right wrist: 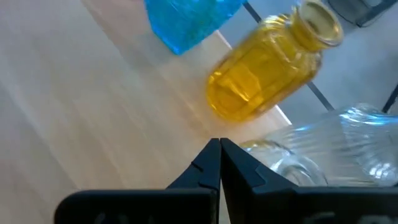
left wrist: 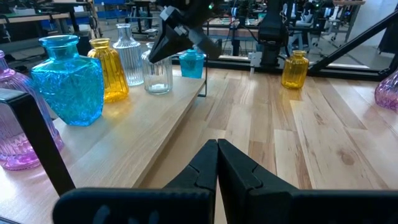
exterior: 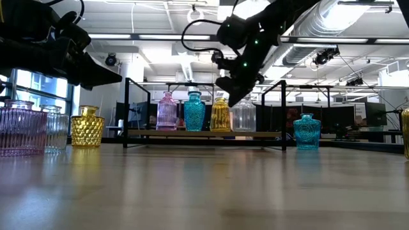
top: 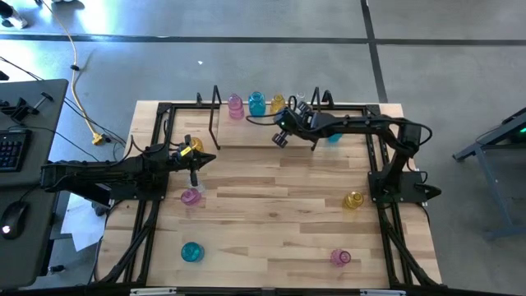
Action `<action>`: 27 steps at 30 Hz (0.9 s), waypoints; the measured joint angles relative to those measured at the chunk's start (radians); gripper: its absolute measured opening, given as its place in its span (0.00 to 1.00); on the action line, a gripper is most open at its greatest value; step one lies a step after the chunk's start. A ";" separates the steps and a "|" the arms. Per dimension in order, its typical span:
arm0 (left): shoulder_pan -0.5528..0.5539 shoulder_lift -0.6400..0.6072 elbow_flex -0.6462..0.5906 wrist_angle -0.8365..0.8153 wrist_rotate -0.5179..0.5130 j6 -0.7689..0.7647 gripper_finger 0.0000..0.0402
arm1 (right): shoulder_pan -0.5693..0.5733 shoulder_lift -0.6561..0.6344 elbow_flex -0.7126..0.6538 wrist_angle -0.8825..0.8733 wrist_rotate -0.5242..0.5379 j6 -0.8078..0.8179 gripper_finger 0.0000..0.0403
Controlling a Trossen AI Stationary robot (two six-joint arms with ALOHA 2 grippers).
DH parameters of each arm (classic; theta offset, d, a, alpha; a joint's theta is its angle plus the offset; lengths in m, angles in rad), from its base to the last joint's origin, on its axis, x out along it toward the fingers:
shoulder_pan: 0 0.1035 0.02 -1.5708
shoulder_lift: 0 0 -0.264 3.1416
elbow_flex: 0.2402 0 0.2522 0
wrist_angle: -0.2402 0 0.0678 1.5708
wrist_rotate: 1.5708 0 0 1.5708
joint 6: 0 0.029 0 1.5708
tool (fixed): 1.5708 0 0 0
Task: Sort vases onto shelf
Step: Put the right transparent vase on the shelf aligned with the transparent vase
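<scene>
right gripper (top: 282, 131) closed, empty, just before shelf (top: 215, 111) at 12 o'clock | left gripper (top: 197, 168) closed, empty, at 9 o'clock

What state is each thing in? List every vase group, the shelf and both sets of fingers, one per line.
Left gripper: fingers shut, empty, above the table.
Right gripper: fingers shut, empty, over the shelf.
Shelf: upright, holding a row of vases.
Pink vase, teal vase, yellow vase, clear vase: upright on the shelf.
Loose teal vase: on the table, unsorted.
</scene>
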 joint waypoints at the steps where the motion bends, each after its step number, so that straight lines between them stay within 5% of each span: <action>1: 0.000 0.000 0.000 0.000 0.000 0.000 0.00 | -0.004 0.000 0.000 -0.005 0.001 -0.001 0.00; 27: 0.000 0.000 0.000 0.000 0.000 0.000 0.00 | -0.008 -0.004 0.000 -0.087 0.033 0.010 0.00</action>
